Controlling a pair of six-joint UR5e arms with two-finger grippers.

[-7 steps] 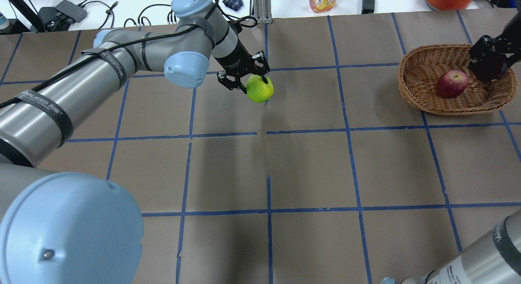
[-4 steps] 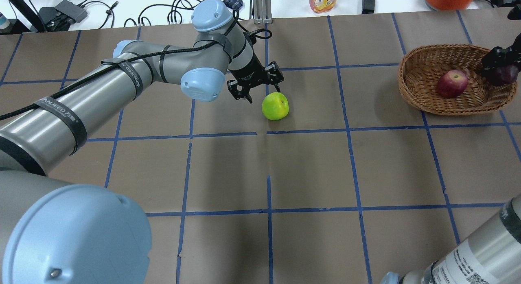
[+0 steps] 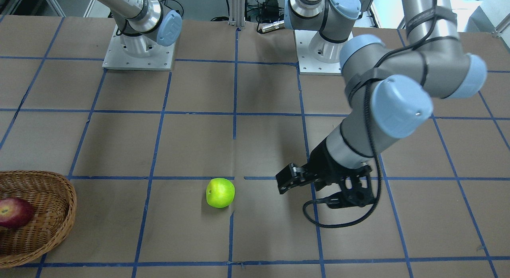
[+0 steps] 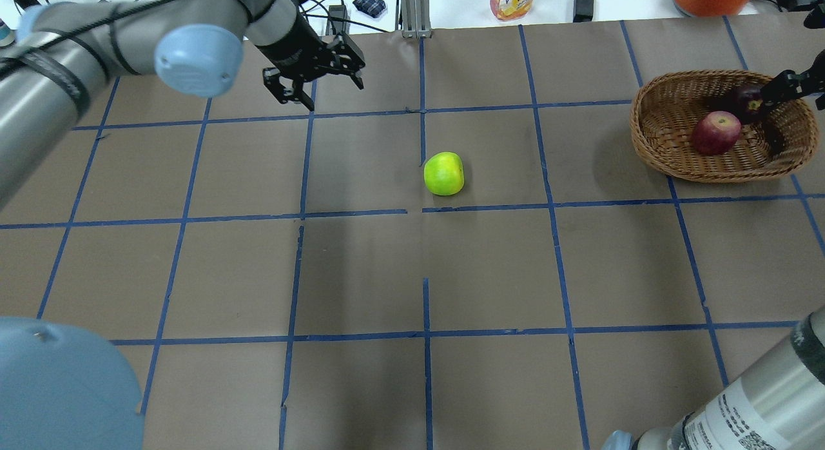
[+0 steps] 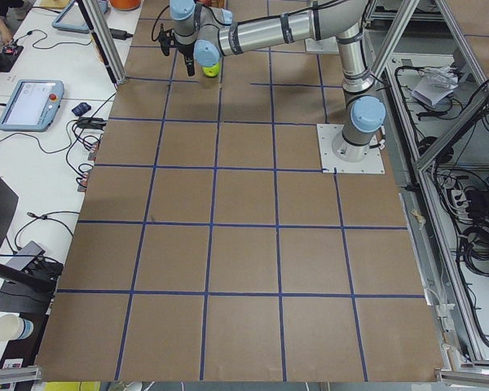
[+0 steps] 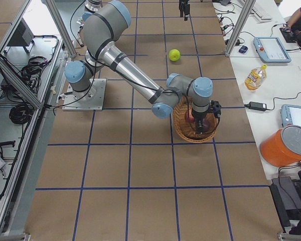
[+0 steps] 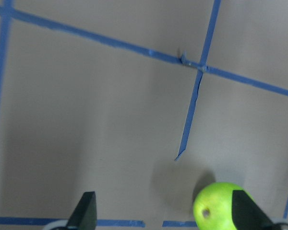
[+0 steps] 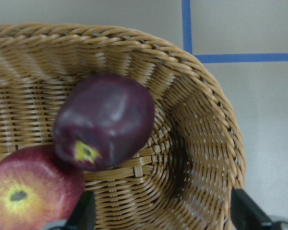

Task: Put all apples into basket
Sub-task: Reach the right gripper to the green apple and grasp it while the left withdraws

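Left gripper (image 4: 325,89) hangs over the table (image 4: 490,276) near its far edge, jaws spread wide with nothing in them. The yellow-green apple (image 4: 443,173) sits on its own about halfway along the table, well apart from those jaws. Over on the right, the basket (image 4: 644,140) has 2 apples in it, the red apple (image 4: 715,133) and the maroon apple (image 4: 746,103). They're touching, and the maroon one looks kinda blurry. Right gripper (image 8: 163,208) is mostly cut off at the overhead view's edge, but its wrist cam shows the jaws wide apart above the basket, gripping nothing.
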